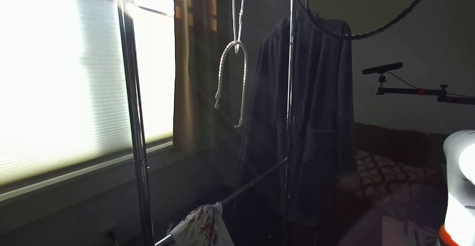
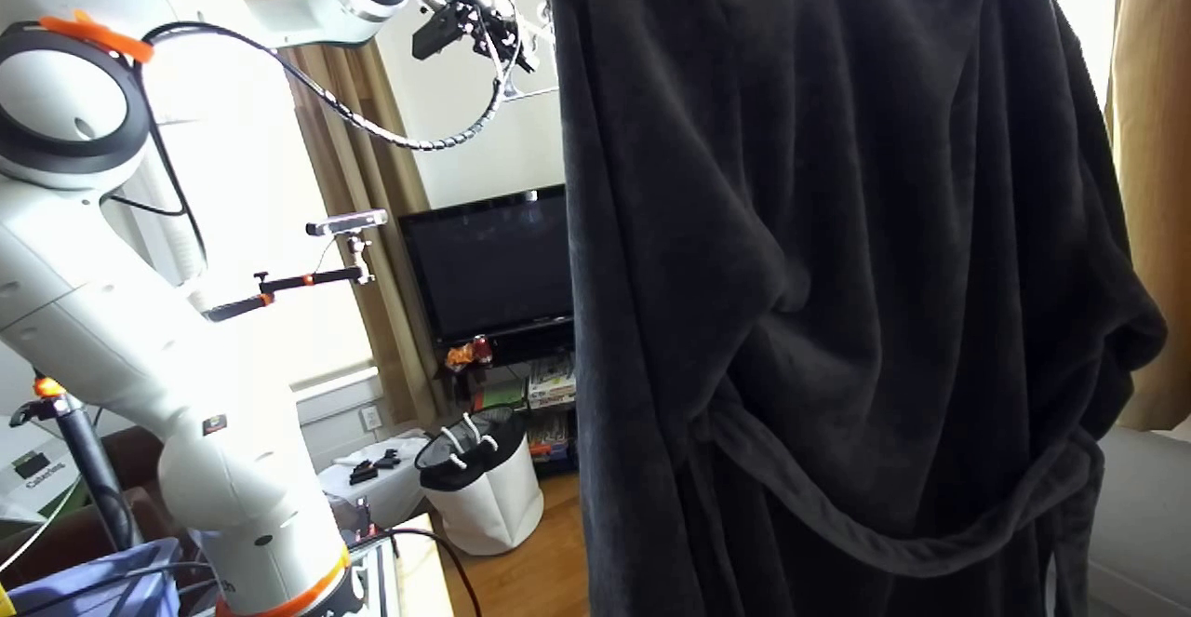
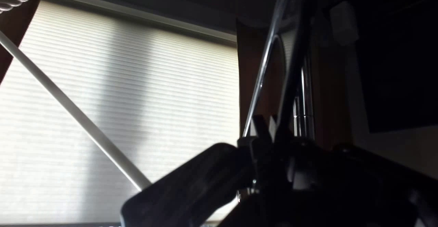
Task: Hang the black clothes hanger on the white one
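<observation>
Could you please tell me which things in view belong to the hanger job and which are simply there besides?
For the job:
black hanger
white hanger
gripper

Just there:
rope
robe
floral cloth
TV
hamper

Only a bit of the floor point(image 2: 549, 580) shows, in an exterior view, and it's warm brown wood. Sitting right on it is a white soft-sided bin point(image 2: 493, 510), black around the top, with pale rope handles. Closer to the camera there's the end of a light wood tabletop point(image 2: 421, 584) with a striped strip point(image 2: 380, 580) along it, beside the robot's base point(image 2: 274, 556), plus a black cable point(image 2: 462, 569) looping over the edge. Can't tell if the base touches bare wood.
</observation>
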Robot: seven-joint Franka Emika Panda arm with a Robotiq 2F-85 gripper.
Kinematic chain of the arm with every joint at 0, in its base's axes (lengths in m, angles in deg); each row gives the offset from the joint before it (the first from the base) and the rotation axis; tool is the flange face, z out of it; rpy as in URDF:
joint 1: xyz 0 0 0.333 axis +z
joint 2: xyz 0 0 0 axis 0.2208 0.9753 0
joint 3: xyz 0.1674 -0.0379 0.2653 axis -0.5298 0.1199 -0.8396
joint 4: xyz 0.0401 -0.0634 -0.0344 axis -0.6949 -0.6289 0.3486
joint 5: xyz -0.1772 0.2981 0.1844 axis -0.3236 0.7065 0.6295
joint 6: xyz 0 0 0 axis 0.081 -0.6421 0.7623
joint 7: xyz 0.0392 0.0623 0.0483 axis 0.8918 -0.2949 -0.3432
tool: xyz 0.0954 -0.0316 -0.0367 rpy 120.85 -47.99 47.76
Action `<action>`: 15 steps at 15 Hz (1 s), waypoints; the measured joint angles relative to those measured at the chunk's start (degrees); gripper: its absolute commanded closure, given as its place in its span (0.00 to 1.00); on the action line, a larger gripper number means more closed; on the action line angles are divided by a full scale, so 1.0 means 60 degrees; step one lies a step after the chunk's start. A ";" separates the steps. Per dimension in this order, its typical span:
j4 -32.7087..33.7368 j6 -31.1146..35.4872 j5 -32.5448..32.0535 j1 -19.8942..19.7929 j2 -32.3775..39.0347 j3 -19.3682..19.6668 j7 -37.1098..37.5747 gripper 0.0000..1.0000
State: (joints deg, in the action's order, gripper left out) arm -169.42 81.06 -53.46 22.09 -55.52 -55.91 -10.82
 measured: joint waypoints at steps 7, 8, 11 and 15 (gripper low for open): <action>-0.1586 0.0730 0.0032 0.0031 -0.1354 -0.0084 0.0700 0.98; -0.1959 0.0732 0.0031 0.0028 -0.1594 -0.0118 0.0958 0.98; -0.3057 0.0788 0.0026 -0.0005 -0.2303 -0.0391 0.1829 0.98; -0.4288 0.0789 0.0033 -0.0085 -0.3043 -0.0957 0.3139 0.98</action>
State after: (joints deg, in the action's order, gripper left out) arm -195.15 85.79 -53.27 21.58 -73.77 -61.65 8.01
